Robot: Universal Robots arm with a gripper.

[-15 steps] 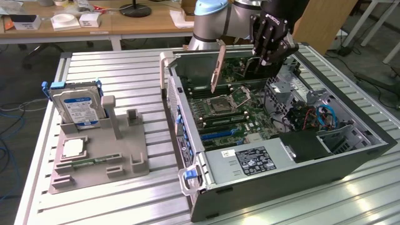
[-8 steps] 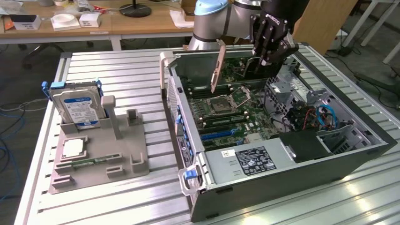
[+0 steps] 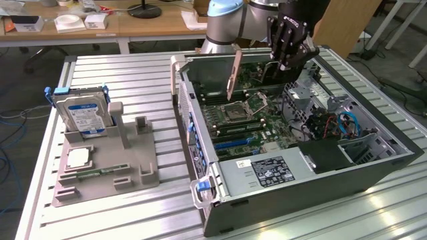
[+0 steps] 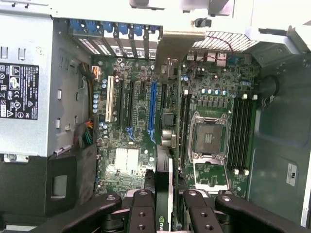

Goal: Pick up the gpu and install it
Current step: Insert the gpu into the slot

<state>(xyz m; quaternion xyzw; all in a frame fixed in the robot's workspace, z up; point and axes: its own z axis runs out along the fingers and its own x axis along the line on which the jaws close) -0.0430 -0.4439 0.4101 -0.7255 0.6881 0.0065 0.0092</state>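
Note:
My gripper [image 3: 289,61] hangs over the open computer case [image 3: 373,167], shut on the gpu [image 3: 235,75]. The card hangs on edge above the motherboard [image 3: 250,122], with its long pinkish-tan bracket towards the exterior view's left. In the wrist view the gpu [image 4: 166,160] shows edge-on between my two black fingers [image 4: 142,211], and my gripper [image 4: 165,206] looks straight down at the board. The card's edge lies beside the long blue expansion slot [image 4: 153,104], apart from it and above the board.
A grey power supply [image 3: 267,171] fills the near end of the case. The CPU socket [image 4: 210,136] and memory slots [image 4: 241,133] lie beside the card. On the slatted table [image 3: 133,75], a grey holder [image 3: 107,170] carries a hard drive [image 3: 83,114], a processor [image 3: 78,157] and a memory stick [image 3: 100,173].

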